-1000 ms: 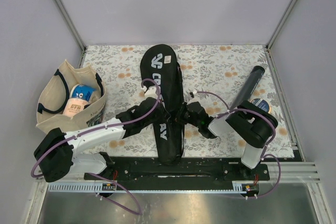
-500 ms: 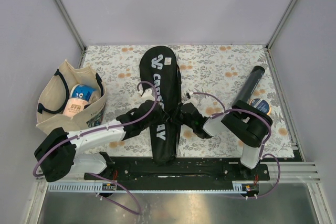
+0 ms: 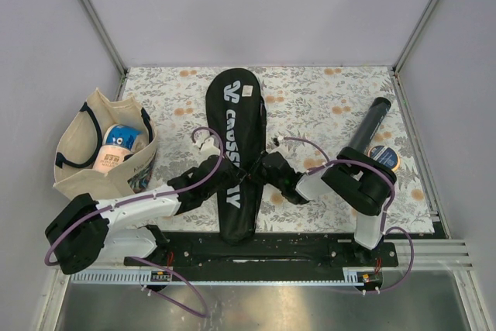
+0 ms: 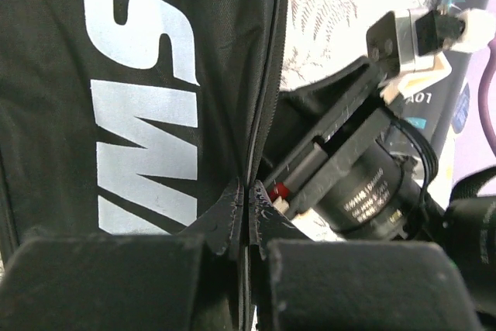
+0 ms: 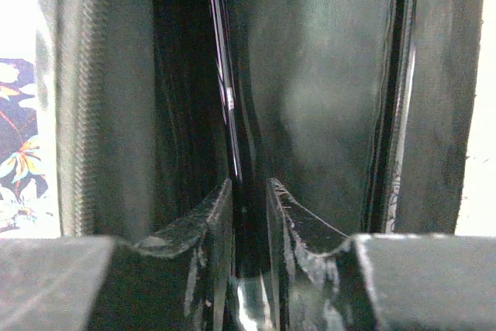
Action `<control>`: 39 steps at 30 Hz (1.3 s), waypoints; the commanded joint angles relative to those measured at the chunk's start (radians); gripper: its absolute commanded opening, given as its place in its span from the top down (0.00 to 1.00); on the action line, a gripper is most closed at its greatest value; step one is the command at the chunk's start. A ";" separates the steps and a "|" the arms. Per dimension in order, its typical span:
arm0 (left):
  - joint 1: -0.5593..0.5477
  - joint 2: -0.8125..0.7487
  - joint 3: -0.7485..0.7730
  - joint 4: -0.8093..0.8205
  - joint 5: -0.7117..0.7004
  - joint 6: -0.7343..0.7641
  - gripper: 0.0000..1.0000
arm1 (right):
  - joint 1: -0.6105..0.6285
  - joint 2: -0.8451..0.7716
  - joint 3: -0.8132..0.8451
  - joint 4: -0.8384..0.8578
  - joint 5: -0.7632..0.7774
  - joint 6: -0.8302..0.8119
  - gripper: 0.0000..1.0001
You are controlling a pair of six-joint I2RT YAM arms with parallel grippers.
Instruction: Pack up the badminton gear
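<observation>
- My left pincer (image 4: 248, 226) is pinched narrow on the zip edge of the cover (image 3: 235, 125), with the fingertips nearly meeting.
- My right pincer (image 5: 248, 199) is narrow too, around the thin dark racket shaft inside the cover's open right side, just beside the left one.
- The cover lies lengthwise on the middle of the bench (image 3: 325, 91), its broad head toward the far edge.
- The tube (image 3: 368, 125) lies by the right edge, well apart.

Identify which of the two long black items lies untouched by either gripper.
The black tube at the far right, next to the tape roll. The CROSSWAY cover in the middle is pinched by the left gripper.
</observation>
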 commanded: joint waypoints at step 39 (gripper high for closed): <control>-0.031 0.132 0.104 0.036 0.011 -0.009 1.00 | 0.063 -0.775 -0.399 -0.244 -0.282 -0.307 0.20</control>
